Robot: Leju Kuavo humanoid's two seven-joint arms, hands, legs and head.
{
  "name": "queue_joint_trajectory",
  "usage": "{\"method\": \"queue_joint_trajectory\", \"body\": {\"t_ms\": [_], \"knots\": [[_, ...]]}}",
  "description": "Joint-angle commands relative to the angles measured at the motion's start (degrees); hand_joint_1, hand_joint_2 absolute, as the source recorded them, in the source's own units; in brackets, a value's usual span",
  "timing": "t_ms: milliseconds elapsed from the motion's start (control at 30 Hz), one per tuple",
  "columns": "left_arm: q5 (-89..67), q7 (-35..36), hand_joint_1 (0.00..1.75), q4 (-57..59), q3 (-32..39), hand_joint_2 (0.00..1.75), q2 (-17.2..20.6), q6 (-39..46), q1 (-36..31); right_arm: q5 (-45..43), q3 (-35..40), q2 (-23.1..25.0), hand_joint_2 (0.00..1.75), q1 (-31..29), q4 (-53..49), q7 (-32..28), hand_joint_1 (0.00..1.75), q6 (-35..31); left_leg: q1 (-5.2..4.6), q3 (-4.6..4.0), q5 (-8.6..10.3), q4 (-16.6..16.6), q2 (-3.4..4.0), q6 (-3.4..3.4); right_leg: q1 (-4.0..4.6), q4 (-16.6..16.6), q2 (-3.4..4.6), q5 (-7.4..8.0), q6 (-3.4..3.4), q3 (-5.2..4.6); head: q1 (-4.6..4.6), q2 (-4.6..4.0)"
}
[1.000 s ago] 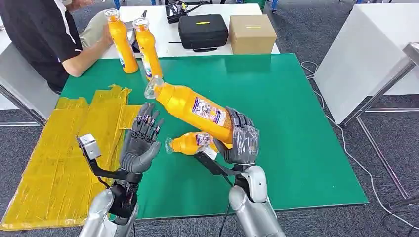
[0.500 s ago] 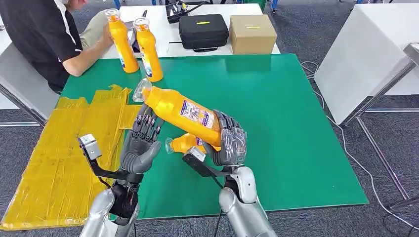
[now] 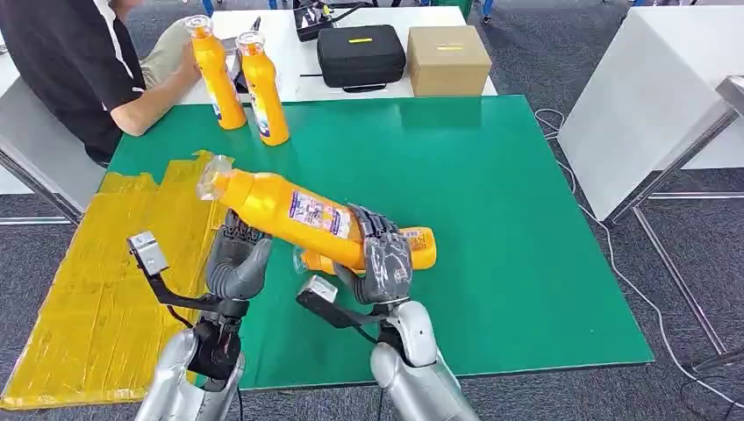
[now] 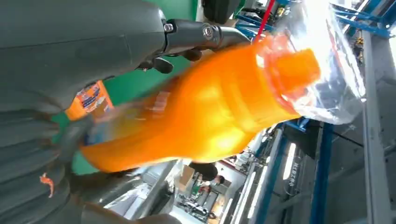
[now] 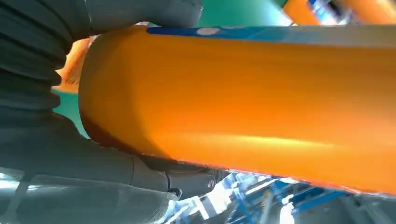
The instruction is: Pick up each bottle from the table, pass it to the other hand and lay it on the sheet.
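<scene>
My right hand [image 3: 383, 260] grips the base end of an orange bottle [image 3: 285, 208], holding it tilted above the green mat [image 3: 509, 193] with its clear cap toward the yellow sheet [image 3: 96, 272]. My left hand [image 3: 235, 263] is raised just under the neck half, its upper fingers hidden behind the bottle. In the left wrist view the bottle [image 4: 210, 107] lies across my left hand [image 4: 70, 51], whose thumb stays stretched out. In the right wrist view the bottle [image 5: 257, 102] sits in my right hand [image 5: 70, 154]. A second bottle [image 3: 422, 248] lies on the mat behind my right hand.
Two more orange bottles [image 3: 218, 74] [image 3: 263, 83] stand upright at the mat's far left corner, and a person [image 3: 79, 61] touches the left one. A black case [image 3: 360, 54] and a cardboard box [image 3: 447, 60] sit on the white table beyond.
My right hand has carried the bottle leftward and lower, so its neck half now lies over my left hand. My left hand has shifted slightly left.
</scene>
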Motion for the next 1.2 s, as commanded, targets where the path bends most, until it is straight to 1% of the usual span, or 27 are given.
{"method": "queue_joint_trajectory", "body": {"t_ms": [33, 300, 433, 467, 633, 800, 833, 867, 900, 1200], "knots": [[0.8, 0.8, 0.00, 5.2, 0.3, 1.75, 1.2, -0.7, -3.8, 0.8, 7.0, -1.6, 1.75, -2.6, 7.1, 0.4, 1.75, 0.1, 0.05, 0.13, -0.02, 0.0, 0.02, -0.12, 0.05, -0.1, 0.00, 0.00, -0.03, 0.16, 0.04, -0.02], [8.2, 2.7, 0.00, 7.1, 4.9, 1.75, 0.6, -2.0, -6.0, 2.9, 10.1, -0.9, 1.75, -2.4, 9.6, 0.8, 1.75, 0.1, 0.06, 0.10, -0.01, 0.0, 0.01, -0.13, 0.05, -0.1, -0.01, 0.00, -0.04, 0.13, 0.02, -0.02], [10.5, 3.6, 0.00, 7.6, 7.0, 1.75, 0.9, -1.5, -6.9, 3.2, 11.8, 0.0, 1.75, -3.8, 12.6, 1.1, 1.75, 0.1, 0.10, 0.20, -0.03, 0.0, 0.06, -0.24, 0.09, -0.1, 0.03, 0.00, -0.08, 0.22, 0.02, 0.00], [10.8, 3.6, 0.00, 7.5, 7.4, 1.75, 1.0, -1.5, -6.9, 3.3, 12.3, 0.2, 1.75, -4.3, 13.4, 1.3, 1.75, 0.1, 0.06, 0.14, -0.02, 0.0, 0.08, -0.15, 0.05, -0.1, 0.06, 0.01, -0.05, 0.13, 0.00, 0.00], [10.4, 3.5, 0.00, 8.1, 8.2, 1.75, 0.9, -0.4, -8.4, 3.6, 14.8, 1.1, 1.75, -6.6, 16.8, 3.0, 1.75, 0.1, 0.10, 0.13, -0.01, 0.0, 0.05, -0.21, 0.07, 0.0, 0.01, -0.01, -0.05, 0.15, 0.02, -0.02], [9.3, 3.0, 0.00, 7.6, 8.2, 1.75, 1.1, 0.6, -8.1, 2.1, 16.9, 1.1, 1.75, -6.6, 17.7, 3.0, 1.75, 0.1, 0.08, 0.09, 0.01, 0.0, 0.01, -0.16, 0.05, 0.0, -0.02, -0.01, -0.04, 0.12, 0.02, -0.02], [9.2, 3.0, 0.28, 7.5, 8.1, 1.75, 1.1, 0.6, -7.7, 1.9, 17.1, 0.8, 1.75, -6.5, 17.4, 3.3, 1.75, 0.1, 0.11, 0.17, -0.01, 0.0, 0.01, -0.23, 0.08, -0.1, -0.03, -0.03, -0.06, 0.21, 0.00, -0.02], [9.0, 2.9, 1.55, 7.5, 7.9, 1.75, 1.1, 0.6, -7.6, 1.8, 17.2, 0.7, 1.75, -6.6, 17.3, 3.5, 1.75, 0.1, 0.09, 0.15, 0.01, 0.0, -0.02, -0.19, 0.06, -0.1, -0.06, -0.02, -0.05, 0.19, 0.04, -0.02], [8.8, 2.7, 1.73, 7.6, 7.7, 1.75, 1.0, 0.5, -7.6, 1.5, 17.3, 0.6, 1.75, -6.7, 17.2, 3.8, 1.75, 0.1, 0.11, 0.18, -0.01, 0.0, -0.03, -0.23, 0.08, -0.1, -0.07, -0.04, -0.06, 0.24, 0.00, -0.02], [8.7, 2.6, 1.75, 7.7, 7.5, 1.75, 0.8, 0.5, -7.7, 1.1, 17.3, 0.4, 1.75, -6.7, 17.0, 4.0, 1.75, 0.1, 0.09, 0.12, 0.02, 0.0, -0.09, -0.19, 0.07, -0.1, -0.12, -0.03, -0.05, 0.17, 0.02, -0.02]]}}
